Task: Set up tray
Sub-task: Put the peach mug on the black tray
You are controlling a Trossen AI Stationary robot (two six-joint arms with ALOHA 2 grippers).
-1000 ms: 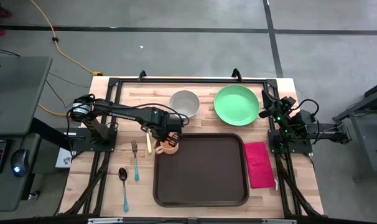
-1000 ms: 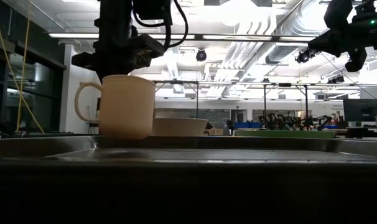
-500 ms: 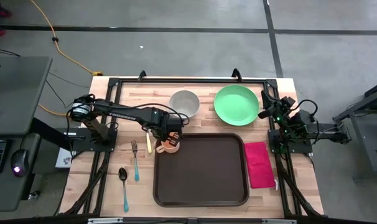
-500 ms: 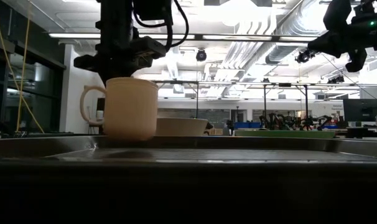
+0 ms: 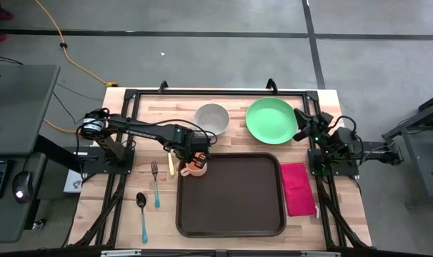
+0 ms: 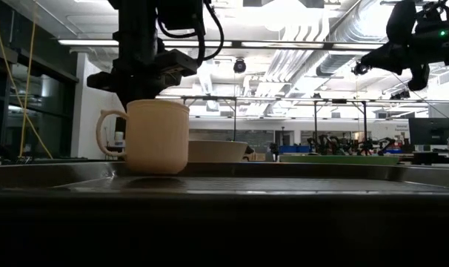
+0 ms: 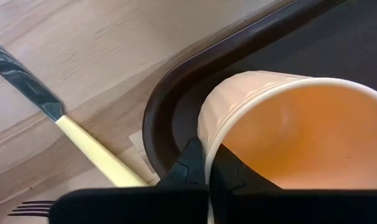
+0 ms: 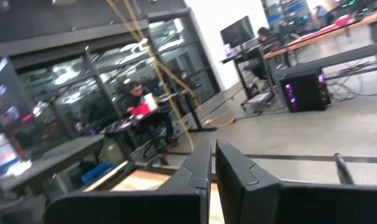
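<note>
A cream cup [image 6: 156, 137] stands upright in the far left corner of the dark brown tray [image 5: 231, 203], its base down at the tray's floor and its handle [image 6: 103, 133] toward the table's left. My left gripper [image 5: 193, 158] hangs over it, pointing down, shut on its rim. My right gripper [image 8: 212, 163] is shut on nothing, held high by the table's right edge [image 5: 301, 120], beside the green plate [image 5: 271, 120]. My left gripper pinches the cup's wall at the rim [image 7: 207, 146], on the side toward the tray's corner, one finger [image 7: 232, 177] inside the cup and the other finger [image 7: 190, 167] outside. The fingers come from above, pointing down. The cup hangs upright below them, its base at the tray's floor.
A grey bowl [image 5: 211, 118] and the green plate sit beyond the tray's far edge. A knife [image 5: 171, 165], a fork [image 5: 155, 183] and a spoon [image 5: 141, 213] lie left of the tray, and a magenta napkin [image 5: 296, 188] lies to its right.
My left gripper has gone down with the cup, which has stayed upright, drifted slightly toward the table's right and come down to the tray's floor. My right gripper has turned a little in place.
</note>
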